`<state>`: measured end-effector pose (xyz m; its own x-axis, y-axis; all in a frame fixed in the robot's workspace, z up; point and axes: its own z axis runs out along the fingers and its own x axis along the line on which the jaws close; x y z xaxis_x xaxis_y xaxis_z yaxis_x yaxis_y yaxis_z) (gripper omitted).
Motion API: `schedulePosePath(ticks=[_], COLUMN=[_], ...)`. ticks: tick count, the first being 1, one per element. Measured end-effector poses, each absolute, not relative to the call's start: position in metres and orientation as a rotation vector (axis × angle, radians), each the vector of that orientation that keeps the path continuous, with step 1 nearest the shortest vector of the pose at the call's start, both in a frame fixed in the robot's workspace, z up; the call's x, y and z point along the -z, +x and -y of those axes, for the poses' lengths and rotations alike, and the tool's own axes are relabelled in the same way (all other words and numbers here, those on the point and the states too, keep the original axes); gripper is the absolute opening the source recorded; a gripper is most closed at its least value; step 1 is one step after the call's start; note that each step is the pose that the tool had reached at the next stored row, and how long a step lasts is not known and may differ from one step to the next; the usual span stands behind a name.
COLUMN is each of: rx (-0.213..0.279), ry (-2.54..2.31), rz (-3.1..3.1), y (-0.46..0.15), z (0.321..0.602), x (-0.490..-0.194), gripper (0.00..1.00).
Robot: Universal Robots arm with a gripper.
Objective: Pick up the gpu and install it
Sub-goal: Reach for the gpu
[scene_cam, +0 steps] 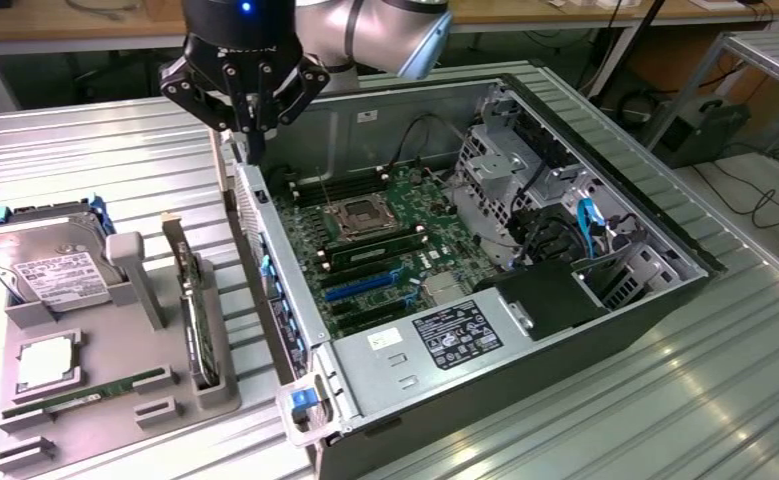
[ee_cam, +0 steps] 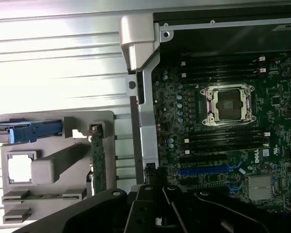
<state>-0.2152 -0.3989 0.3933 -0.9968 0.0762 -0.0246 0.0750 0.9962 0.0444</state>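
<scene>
The gpu (scene_cam: pixel 193 312) is a thin black card standing on edge in a slot of the grey fixture tray (scene_cam: pixel 112 432), its silvery bracket at the far end. In the wrist view the gpu (ee_cam: pixel 98 158) appears edge-on beside the case wall. My gripper (scene_cam: pixel 246 135) hangs above the rear corner of the open computer case (scene_cam: pixel 523 330), well above and beyond the card. Its fingers meet at the tips with nothing between them. The gripper (ee_cam: pixel 156 191) looks down on the case wall, with the motherboard (ee_cam: pixel 223 141) and its blue slots (ee_cam: pixel 208 171) to one side.
The tray also holds a silver hard drive (scene_cam: pixel 49 265) in a blue carrier, a processor chip (scene_cam: pixel 45 362) and a green memory stick (scene_cam: pixel 89 395). Inside the case are the processor socket (scene_cam: pixel 362 215), drive cages (scene_cam: pixel 509 170) and a silver-grey power supply (scene_cam: pixel 556 300). Ribbed metal tabletop (scene_cam: pixel 109 150) surrounds everything.
</scene>
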Motion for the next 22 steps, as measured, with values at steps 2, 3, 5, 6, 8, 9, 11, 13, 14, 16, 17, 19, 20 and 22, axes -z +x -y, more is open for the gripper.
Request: schedulePosePath(ticks=[2,3,5,6,8,9,11,13,14,16,17,19,20,22], rx=[-0.068,-0.068,-0.068,-0.068,-0.068,-0.068,-0.068,-0.068,-0.068,-0.068,-0.068,-0.068,-0.068,-0.068], ry=[0.118,0.118,0.118,0.118,0.118,0.118,0.118,0.118,0.118,0.118,0.118,0.118,0.118,0.118], rz=[-3.112,-3.112,-3.112,-3.112,-3.112,-3.112,-3.112,-3.112,-3.112,-3.112,-3.112,-3.112,-3.112,-3.112], y=[-0.218,-0.219,-0.221,-0.222,-0.225,-0.226,-0.229,-0.233,-0.234,-0.237,-0.238,-0.240,-0.242,-0.246], z=[0.399,0.399,0.399,0.399,0.399,0.399,0.399,0.399,0.399,0.399,0.399,0.399,0.399,0.399], x=[-0.393,-0.393,-0.393,-0.393,-0.393,-0.393,-0.393,-0.393,-0.393,-0.393,-0.393,-0.393,-0.393,-0.393], gripper=[0.11,0.11,0.11,0.11,0.11,0.11,0.11,0.11,0.11,0.11,0.11,0.11,0.11,0.11])
